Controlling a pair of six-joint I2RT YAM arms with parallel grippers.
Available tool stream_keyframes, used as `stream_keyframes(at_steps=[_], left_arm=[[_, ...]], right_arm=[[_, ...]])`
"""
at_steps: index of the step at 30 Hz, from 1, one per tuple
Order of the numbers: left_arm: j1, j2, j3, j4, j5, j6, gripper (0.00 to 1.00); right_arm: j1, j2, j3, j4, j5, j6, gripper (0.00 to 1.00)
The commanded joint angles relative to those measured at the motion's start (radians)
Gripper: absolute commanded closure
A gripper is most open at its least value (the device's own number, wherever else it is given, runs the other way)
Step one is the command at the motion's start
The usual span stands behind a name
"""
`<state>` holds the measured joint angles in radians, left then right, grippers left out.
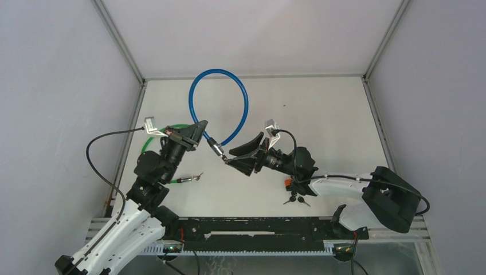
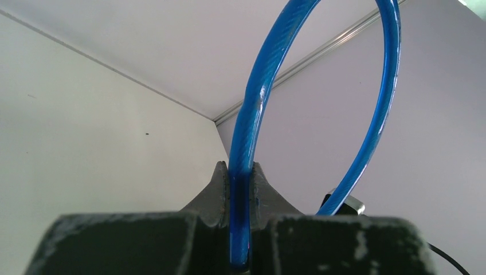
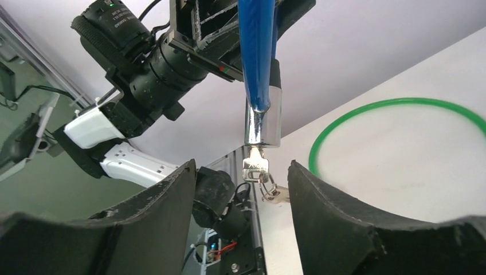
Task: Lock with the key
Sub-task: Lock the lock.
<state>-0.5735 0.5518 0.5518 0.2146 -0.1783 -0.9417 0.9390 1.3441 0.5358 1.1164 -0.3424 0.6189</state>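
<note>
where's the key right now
In the right wrist view, the key sits in the lock barrel on the blue cable, between the open fingers of the right gripper.

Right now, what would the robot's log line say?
left gripper: shut on blue cable | right gripper: open, either side of key | key: in lock barrel

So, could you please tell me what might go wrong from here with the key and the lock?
1. The right tool stands open around the small silver key without gripping it; closing off-centre could catch only the dangling key ring and fail to turn it.
2. The left tool clamps the blue plastic-coated cable, not the shiny silver lock cylinder, so the unsupported cylinder may twist along with the key.
</note>
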Motion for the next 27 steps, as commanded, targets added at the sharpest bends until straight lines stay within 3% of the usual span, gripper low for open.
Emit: stream_keyframes(at_steps=[1, 8, 12, 27], left_arm=[[0.002, 0.004, -0.003, 0.125, 0.026, -0.036, 1.0], [0.002, -0.004, 0.0, 0.121, 0.043, -0.041, 1.0], [0.002, -0.009, 0.0, 0.116, 0.046, -0.043, 1.0], [0.002, -0.027, -0.006, 0.102, 0.038, -0.04, 1.0]], right_arm=[[-0.024, 0.044, 0.022, 0.092, -0.076, 0.101, 0.34], [-0.054, 0.157, 0.068, 0.206, -0.183, 0.212, 0.3], [-0.059, 0.19, 0.091, 0.245, -0.219, 0.246, 0.34], [-0.075, 0.263, 0.128, 0.292, -0.27, 0.331, 0.86]])
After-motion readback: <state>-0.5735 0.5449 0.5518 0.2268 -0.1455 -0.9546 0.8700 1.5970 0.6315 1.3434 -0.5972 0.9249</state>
